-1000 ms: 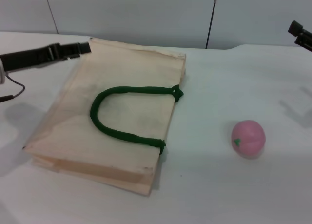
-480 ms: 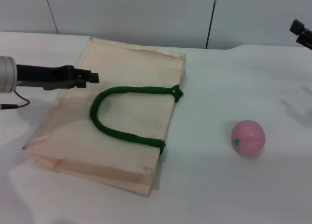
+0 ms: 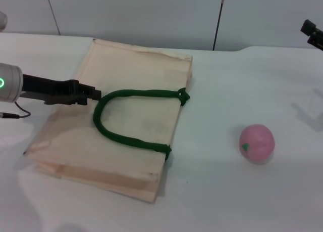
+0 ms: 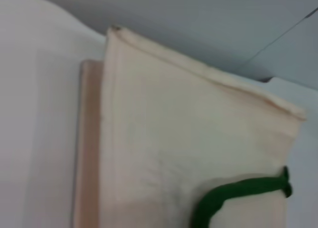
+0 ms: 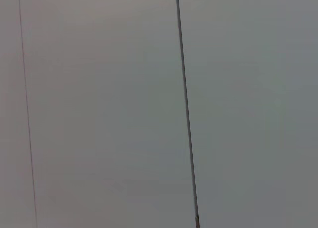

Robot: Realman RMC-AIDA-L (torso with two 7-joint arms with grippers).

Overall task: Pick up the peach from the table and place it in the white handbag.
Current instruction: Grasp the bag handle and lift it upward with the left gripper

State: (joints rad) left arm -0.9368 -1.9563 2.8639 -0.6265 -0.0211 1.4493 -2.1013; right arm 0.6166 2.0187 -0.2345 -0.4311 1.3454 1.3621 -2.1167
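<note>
Bag (image 3: pixel 121 126): cream fabric, lying flat on the table (image 3: pixel 242 201); taken here as the landmark. Seen again in the left wrist view (image 4: pixel 164 138).
Handle (image 3: pixel 126 118): dark green rope loop, lying flat on the bag's upper face; both ends sit at the bag's right edge, the bend points toward its left side. Part of it shows in the left wrist view (image 4: pixel 238 190).
Peach (image 3: pixel 257 143): pink, round, small green mark on its left face; on the table, well apart from the bag, to the right of it.
Left gripper (image 3: pixel 93 94): dark, reaching in from the left over the bag's left part; its tip is just beside the bend of the handle. Whether it touches the handle cannot be told. Whether the fingers are released or clenched cannot be told.
Right gripper (image 3: pixel 313 34): only a dark tip at the far right edge of the head view, well apart from the bag and above the peach in that view; its state cannot be told.
Wall (image 5: pixel 99 109): plain grey panels with thin dark seams, beyond the bag; fills the right wrist view.
</note>
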